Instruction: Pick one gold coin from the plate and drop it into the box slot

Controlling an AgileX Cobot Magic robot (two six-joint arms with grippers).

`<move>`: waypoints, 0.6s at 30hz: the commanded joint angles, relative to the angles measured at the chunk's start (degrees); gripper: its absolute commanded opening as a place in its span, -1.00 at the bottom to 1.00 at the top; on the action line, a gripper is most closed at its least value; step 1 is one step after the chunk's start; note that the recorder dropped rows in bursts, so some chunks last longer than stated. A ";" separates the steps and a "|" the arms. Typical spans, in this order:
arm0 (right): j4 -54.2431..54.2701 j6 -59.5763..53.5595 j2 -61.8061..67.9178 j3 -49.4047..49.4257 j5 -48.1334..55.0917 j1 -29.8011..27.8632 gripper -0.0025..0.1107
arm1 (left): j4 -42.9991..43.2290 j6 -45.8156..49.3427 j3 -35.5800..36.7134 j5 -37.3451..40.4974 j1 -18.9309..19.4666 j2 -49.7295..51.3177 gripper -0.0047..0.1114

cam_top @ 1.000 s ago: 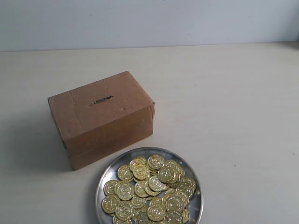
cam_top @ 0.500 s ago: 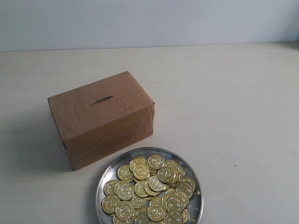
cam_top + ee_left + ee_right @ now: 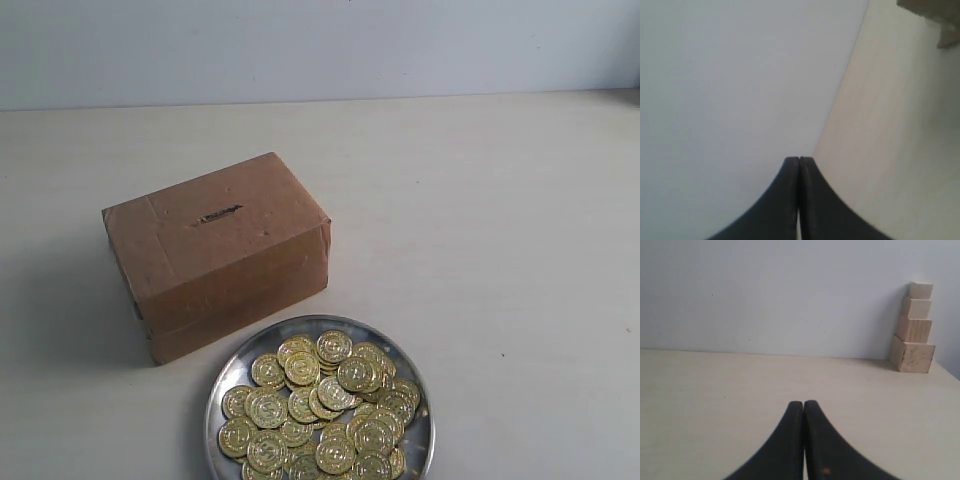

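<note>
A brown cardboard box (image 3: 220,250) stands left of centre in the exterior view, with a short dark slot (image 3: 218,214) in its top face. Just in front of it, at the bottom edge, sits a shiny silver plate (image 3: 228,372) heaped with several gold coins (image 3: 320,405). Neither arm shows in the exterior view. My left gripper (image 3: 799,159) is shut with nothing between its black fingers, over bare table by the wall. My right gripper (image 3: 804,402) is shut too, empty, facing the wall across the table. Plate and coins are out of both wrist views.
A stepped stack of pale wooden blocks (image 3: 913,335) stands against the wall in the right wrist view. A blurred brown part of the box shows at a corner of the left wrist view. The light wooden table (image 3: 500,230) meets a plain grey-white wall.
</note>
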 commanded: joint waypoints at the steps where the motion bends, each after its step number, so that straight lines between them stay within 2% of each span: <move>1: 1.76 0.00 -0.29 0.25 3.75 -0.30 -0.96 | -3.65 -26.61 0.13 2.69 -0.32 -0.30 -0.92; 2: 1.76 0.00 -0.29 0.25 4.49 -0.30 -0.96 | -4.19 -33.27 0.13 3.54 -0.32 -0.30 -0.92; 4: 1.76 0.00 -0.29 0.25 4.49 -0.30 -0.96 | -4.30 -39.12 0.13 5.01 -0.32 -0.30 -0.92; 15: 1.88 0.00 -0.29 0.25 4.44 -0.30 -0.96 | -4.44 -40.65 0.13 7.37 -0.32 -0.30 -0.92; 18: 1.88 0.00 -0.29 0.25 4.44 -0.30 -0.96 | -4.44 -46.84 0.13 7.37 -0.32 -0.30 -0.92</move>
